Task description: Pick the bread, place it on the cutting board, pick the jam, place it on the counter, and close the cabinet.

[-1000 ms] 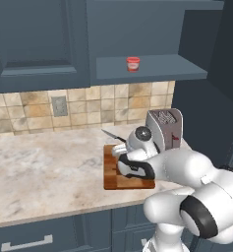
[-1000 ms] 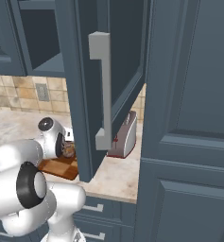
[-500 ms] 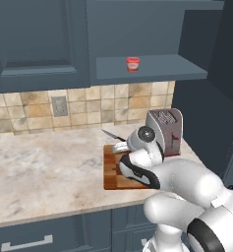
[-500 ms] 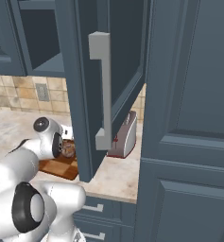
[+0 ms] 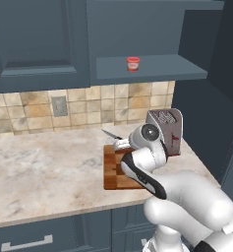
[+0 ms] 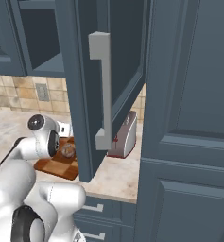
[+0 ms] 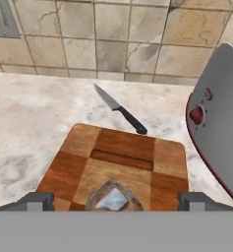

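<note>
The marbled table (image 5: 44, 167) is running below a tiled backsplash, with a toaster (image 5: 165, 129) and a knife (image 7: 120, 109) near the cutting board (image 7: 120, 165). In the hand view we are seeing the bread (image 7: 113, 199) resting on the near part of the cutting board, between the two fingertips (image 7: 35, 201) but apparently free of them. The jaws (image 7: 114, 203) are standing wide open, a little wider than a second ago, and the arm is now raised slightly above the board compared with the earlier frames. We are judging the first placement complete: the bread is released and the hand is withdrawing. The jam (image 5: 133, 63) is standing on the open shelf of the cabinet (image 6: 82, 85), whose door is swung out. We are treating the jam as the next target, then the door.
</note>
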Tool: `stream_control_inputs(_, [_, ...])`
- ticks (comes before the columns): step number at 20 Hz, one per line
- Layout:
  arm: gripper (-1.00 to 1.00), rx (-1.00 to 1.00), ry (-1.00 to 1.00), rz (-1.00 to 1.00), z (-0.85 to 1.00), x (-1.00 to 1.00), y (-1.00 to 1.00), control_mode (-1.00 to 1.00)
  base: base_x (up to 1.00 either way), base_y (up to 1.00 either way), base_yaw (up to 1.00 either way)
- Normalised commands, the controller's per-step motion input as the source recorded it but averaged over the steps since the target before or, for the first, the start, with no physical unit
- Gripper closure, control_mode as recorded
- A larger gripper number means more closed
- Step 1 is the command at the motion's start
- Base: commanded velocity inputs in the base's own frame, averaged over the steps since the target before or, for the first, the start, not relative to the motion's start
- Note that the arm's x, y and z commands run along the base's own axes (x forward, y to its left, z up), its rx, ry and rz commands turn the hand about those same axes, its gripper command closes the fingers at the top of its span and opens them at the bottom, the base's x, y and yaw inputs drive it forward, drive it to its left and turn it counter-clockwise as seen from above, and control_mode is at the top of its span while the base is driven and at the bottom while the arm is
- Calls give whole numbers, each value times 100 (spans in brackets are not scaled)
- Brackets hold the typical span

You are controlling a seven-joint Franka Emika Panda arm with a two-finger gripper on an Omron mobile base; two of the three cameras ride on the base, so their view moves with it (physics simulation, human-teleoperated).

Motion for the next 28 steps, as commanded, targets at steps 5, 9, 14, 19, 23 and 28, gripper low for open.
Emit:
stream_control_inputs(5, [-100, 0, -1, 0, 20, -21, 0, -100, 0, 0, 0])
stream_control_inputs(9, [-100, 0, -1, 0, 27, -23, 0, -100, 0, 0, 0])
stream_control_inputs(14, [-100, 0, -4, 0, 30, -27, -1, -100, 0, 0, 0])
stream_control_inputs(19, [-100, 0, -2, 1, 31, -28, -3, -100, 0, 0, 0])
stream_control_inputs(23, [-100, 0, 0, 3, 26, -28, -10, -100, 0, 0, 0])
stream_control_inputs(28, [-100, 0, 0, 3, 27, -22, -11, -100, 0, 0, 0])
